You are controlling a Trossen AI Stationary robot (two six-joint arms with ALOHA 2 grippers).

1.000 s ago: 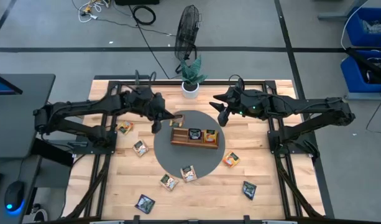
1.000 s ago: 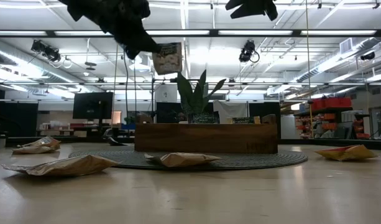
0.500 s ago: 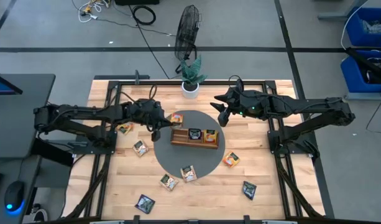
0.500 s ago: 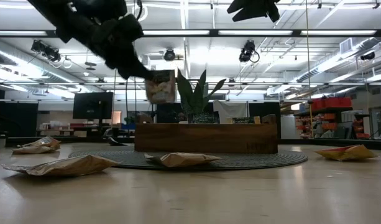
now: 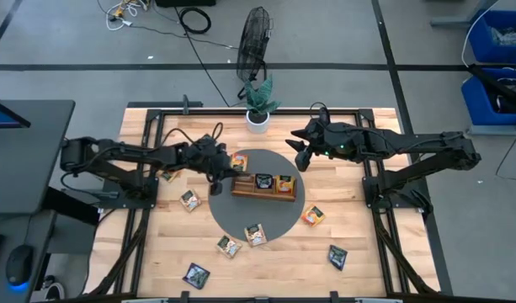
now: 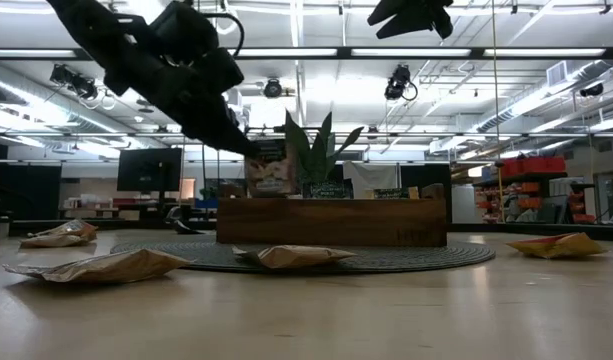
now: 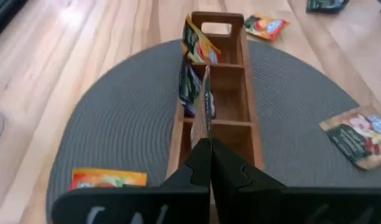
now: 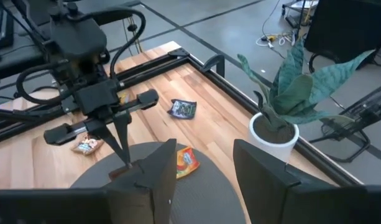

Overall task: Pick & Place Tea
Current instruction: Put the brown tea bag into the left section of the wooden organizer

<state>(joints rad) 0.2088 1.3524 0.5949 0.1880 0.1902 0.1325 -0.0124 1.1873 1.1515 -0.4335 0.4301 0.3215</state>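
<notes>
My left gripper (image 5: 218, 174) (image 7: 209, 152) is shut on a pale tea sachet (image 6: 271, 171) just over the left end of the brown wooden tray (image 5: 264, 194) (image 6: 331, 222). The tray stands on a round grey mat (image 5: 259, 216) and holds a dark sachet (image 5: 263, 180) and an orange sachet (image 5: 284, 183). My right gripper (image 5: 298, 156) (image 8: 206, 169) hovers open above the mat, beyond the tray's right half. Several more sachets lie flat on the mat and the table, such as an orange one (image 5: 238, 161) and one at the mat's near edge (image 5: 256, 234). My left gripper pinches the pale sachet between its two fingers by the upper edge (image 7: 206, 134), slanting down from the table's left. The sachet hangs upright below the fingers, edge-on in the wrist view. Its lower edge (image 6: 271, 193) is level with the tray's rim; whether it touches the tray, I cannot tell.
A potted green plant (image 5: 259, 103) (image 8: 282, 99) stands at the table's far edge, with a fan (image 5: 256, 34) on the floor behind it. Loose sachets lie left of the mat (image 5: 190, 199) and near the table's near edge (image 5: 196, 274) (image 5: 337, 256).
My left gripper has come down from high above the mat toward the tray's left end, still shut on the pale sachet. The sachet has dropped with it from well above the tray to the level of its rim, staying upright.
</notes>
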